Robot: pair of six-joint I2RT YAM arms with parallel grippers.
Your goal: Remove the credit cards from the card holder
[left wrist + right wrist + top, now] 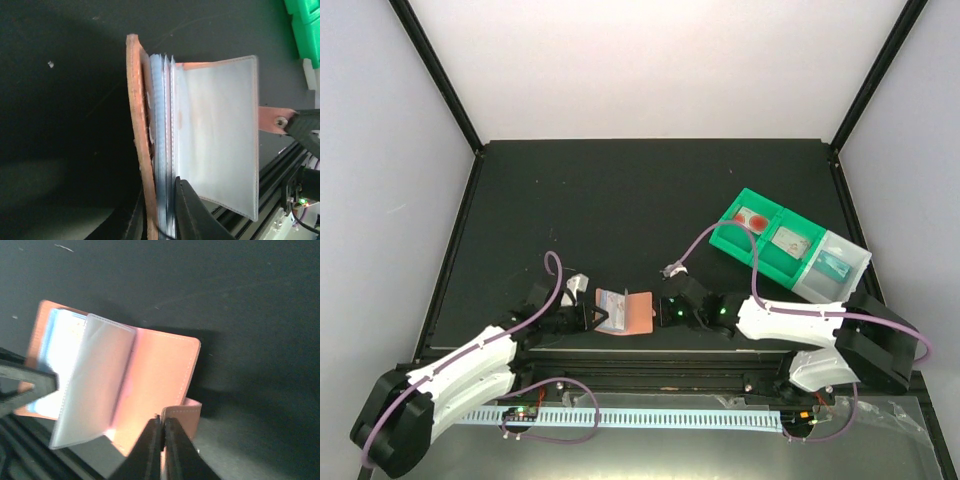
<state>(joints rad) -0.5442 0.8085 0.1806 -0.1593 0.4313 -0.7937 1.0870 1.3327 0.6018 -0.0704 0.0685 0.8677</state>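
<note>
The card holder hangs open between the two grippers. The left gripper is clenched on the panel packed with sleeves, one finger on each side of the stack. The right gripper is pinched tight on the holder's brown tab, right at its tips. A pale blue shape under the sleeves, beside the left fingers, may be one of the credit cards — too blurred to be sure.
</note>
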